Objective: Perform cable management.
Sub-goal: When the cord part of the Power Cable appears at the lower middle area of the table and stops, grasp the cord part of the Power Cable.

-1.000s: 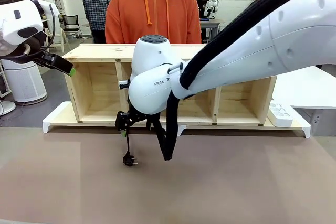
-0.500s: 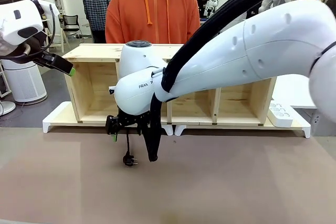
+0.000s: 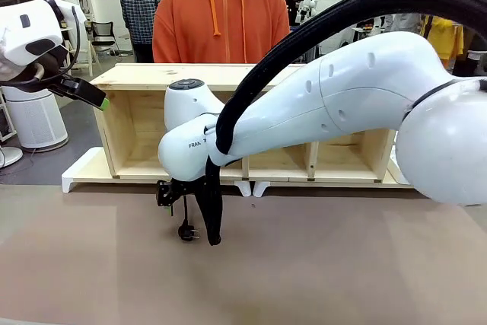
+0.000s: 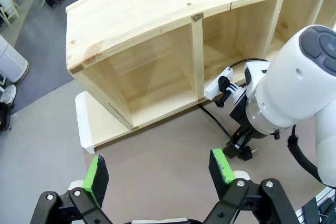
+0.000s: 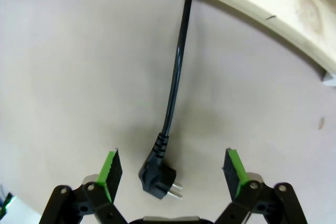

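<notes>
Closing in: right gripper (image 5: 172,169) sits lower and further left than a second ago | jaws wide, empty, plug (image 5: 155,174) between | cable (image 5: 177,72) grasp likely next

The wooden shelf (image 3: 144,75) stands on a low platform (image 3: 84,169) along the far part of the table (image 3: 342,272), with a person (image 3: 222,13) behind it. The cable (image 5: 176,82) comes out under the shelf's front edge, left of centre, and runs nearer to its plug (image 5: 156,174) on the table. The right gripper (image 5: 172,171) hangs over the plug, one finger on each side. The left gripper (image 3: 95,97) is raised beyond the shelf's left end.
</notes>
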